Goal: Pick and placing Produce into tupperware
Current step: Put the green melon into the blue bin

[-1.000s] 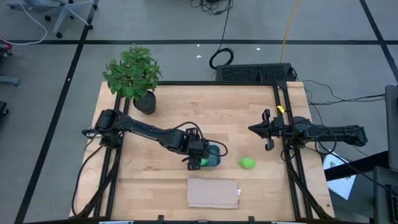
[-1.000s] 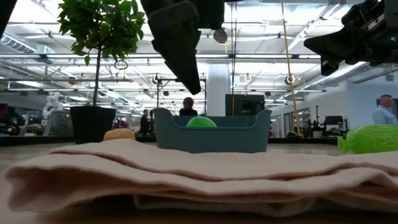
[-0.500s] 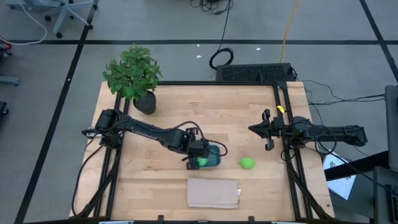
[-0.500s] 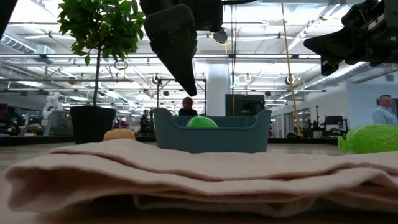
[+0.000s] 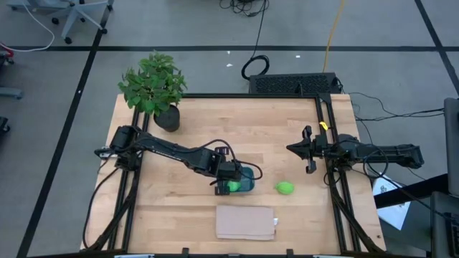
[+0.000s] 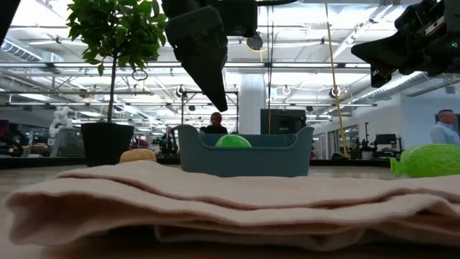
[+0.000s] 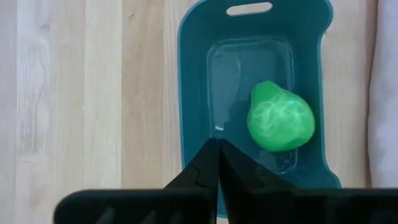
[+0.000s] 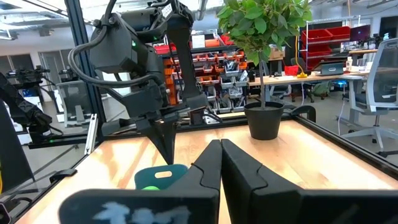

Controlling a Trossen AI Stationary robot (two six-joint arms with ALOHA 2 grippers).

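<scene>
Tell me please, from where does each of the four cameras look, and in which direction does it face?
High view: above, facing straight down on the table; both arms show.
Low view: at table-top height, facing level across the folded cloth to the tupperware; the left gripper hangs from above.
Left wrist view: above the tupperware, facing down; its shut fingers show.
Right wrist view: facing across the table to the potted plant; its shut fingers show.
Shared: the green produce in the tupperware.
</scene>
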